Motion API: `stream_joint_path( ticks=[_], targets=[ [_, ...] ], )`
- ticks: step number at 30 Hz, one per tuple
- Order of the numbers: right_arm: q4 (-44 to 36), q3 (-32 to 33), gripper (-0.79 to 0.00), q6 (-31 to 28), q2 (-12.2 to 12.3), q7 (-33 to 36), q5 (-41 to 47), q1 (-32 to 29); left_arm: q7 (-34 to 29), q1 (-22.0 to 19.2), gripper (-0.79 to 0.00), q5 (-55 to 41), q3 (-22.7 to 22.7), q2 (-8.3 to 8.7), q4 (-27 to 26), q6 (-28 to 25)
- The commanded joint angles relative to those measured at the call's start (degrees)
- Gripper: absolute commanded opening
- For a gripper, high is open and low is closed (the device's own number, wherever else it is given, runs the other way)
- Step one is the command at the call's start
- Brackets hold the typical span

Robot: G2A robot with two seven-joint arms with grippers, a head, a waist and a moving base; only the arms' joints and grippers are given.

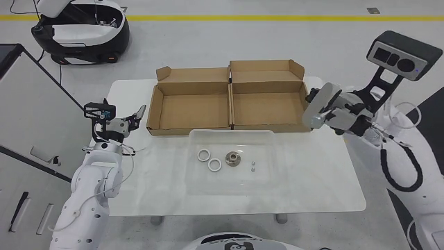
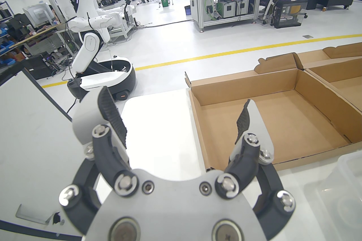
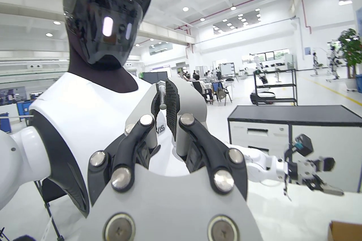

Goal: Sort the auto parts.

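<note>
White table (image 1: pixel 312 180) at the frame's centre carries two open cardboard boxes (image 1: pixel 189 107) side by side. Just below them is a clear tray (image 1: pixel 277 177) holding two white rings (image 1: pixel 203 155), a metal hub (image 1: pixel 232 158) and small bits (image 1: pixel 253 167). The left gripper (image 1: pixel 135 119), at centre left, has its fingers spread wide. The right gripper (image 1: pixel 310 107), beside the right-hand box, pinches a bolt (image 3: pixel 161 96).

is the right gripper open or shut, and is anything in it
Shut: the right gripper is closed on a small silver threaded bolt, pinched between its black ribbed pads.
</note>
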Motion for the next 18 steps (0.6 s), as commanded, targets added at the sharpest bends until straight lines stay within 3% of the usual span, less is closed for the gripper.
stream_joint_path(
  ticks=[1, 6, 18],
  targets=[
    [-0.41, -0.84, -0.785, 0.0, -0.88, 0.0, 1.2, 0.98, 0.0, 0.0, 0.0, 0.0, 0.0, 0.0, 0.0, 0.0],
    [-0.03, -3.23, -0.785, 0.0, -3.04, 0.0, 0.49, 3.01, 0.0, 0.0, 0.0, 0.0, 0.0, 0.0, 0.0, 0.0],
    [-0.03, -3.23, -0.785, 0.0, -3.04, 0.0, 0.49, 3.01, 0.0, 0.0, 0.0, 0.0, 0.0, 0.0, 0.0, 0.0]
  ],
)
